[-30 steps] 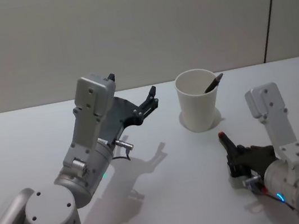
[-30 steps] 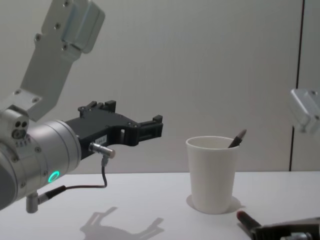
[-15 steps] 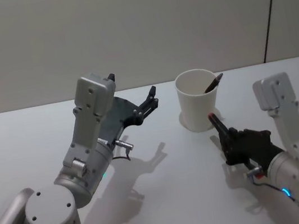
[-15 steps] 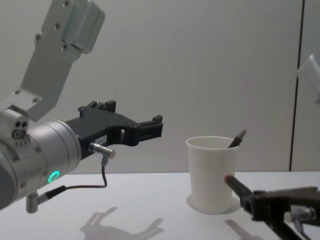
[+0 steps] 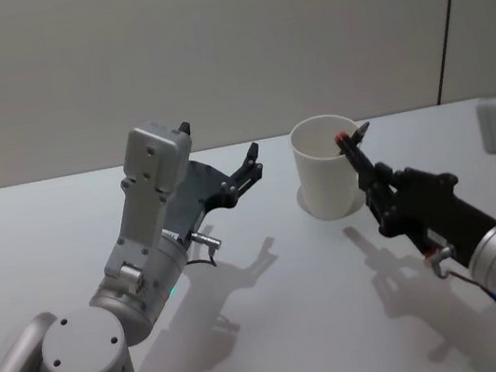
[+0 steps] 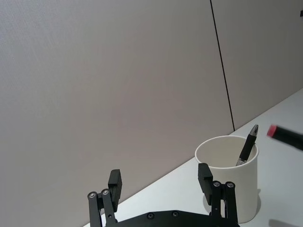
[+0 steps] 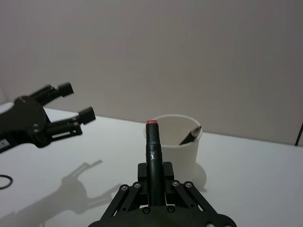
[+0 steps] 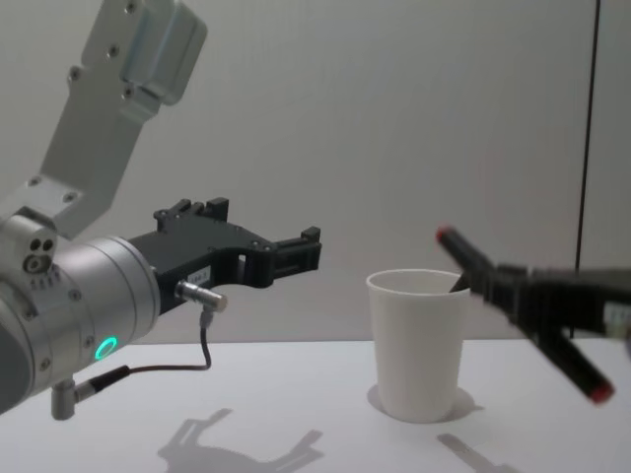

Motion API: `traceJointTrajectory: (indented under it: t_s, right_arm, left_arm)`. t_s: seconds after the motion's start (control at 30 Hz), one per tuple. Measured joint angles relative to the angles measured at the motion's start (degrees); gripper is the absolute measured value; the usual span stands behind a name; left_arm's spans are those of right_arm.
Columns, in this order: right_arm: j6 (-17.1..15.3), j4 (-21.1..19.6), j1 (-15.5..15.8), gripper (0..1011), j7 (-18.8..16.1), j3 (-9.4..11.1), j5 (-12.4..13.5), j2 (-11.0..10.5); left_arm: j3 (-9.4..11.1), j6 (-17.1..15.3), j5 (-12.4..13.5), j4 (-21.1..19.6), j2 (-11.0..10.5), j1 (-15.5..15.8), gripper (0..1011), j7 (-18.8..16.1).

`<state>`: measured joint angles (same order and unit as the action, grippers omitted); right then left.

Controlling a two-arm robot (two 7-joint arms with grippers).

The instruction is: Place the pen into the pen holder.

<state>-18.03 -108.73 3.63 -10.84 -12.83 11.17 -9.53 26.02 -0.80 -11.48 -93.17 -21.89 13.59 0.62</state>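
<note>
Partly hidden inside the white paper pen holder [image 5: 329, 178] is a dark pen [image 6: 247, 146] (tip protruding). A red-capped pen [image 7: 152, 148] is pinched by the right gripper [image 5: 382, 199]; the left gripper [image 5: 248, 173] is held spread.

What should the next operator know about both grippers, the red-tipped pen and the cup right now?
Right gripper: shut on the red-tipped pen, raised beside the white paper cup, red tip just above the rim and not yet inside.
Left gripper: open, empty, hovering apart from the cup on its left.
Cup upright on the table, with another dark pen leaning inside.
Done: pen picked up and carried to the cup.
Left: bring it over the opening, tip it in, release.
</note>
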Motion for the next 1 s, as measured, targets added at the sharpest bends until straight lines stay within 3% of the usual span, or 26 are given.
traceJointTrajectory:
  t_s: [0.3,0.5,0.7,1.0]
  right_arm:
    - [8.12,-0.94,-0.28,177,-3.71,1.94,4.19,-1.82]
    - [12.93,-0.27,-1.71,178,-4.82,2.86,4.65,-2.36]
    - [15.45,1.16,-3.55,177,-4.49,3.20,2.45,-2.32]
    - [16.71,4.41,-6.79,178,-2.69,2.79,-3.70,-1.30]
  left_arm:
    - [0.00,0.00,0.00,0.00,0.00,0.00,1001,0.00]
    - [0.00,0.00,0.00,0.00,0.00,0.00,1001,0.00]
    - [0.00,0.00,0.00,-0.01,0.00,0.00,1001,0.00]
    - [0.00,0.00,0.00,0.00,0.00,0.00,1001,0.00]
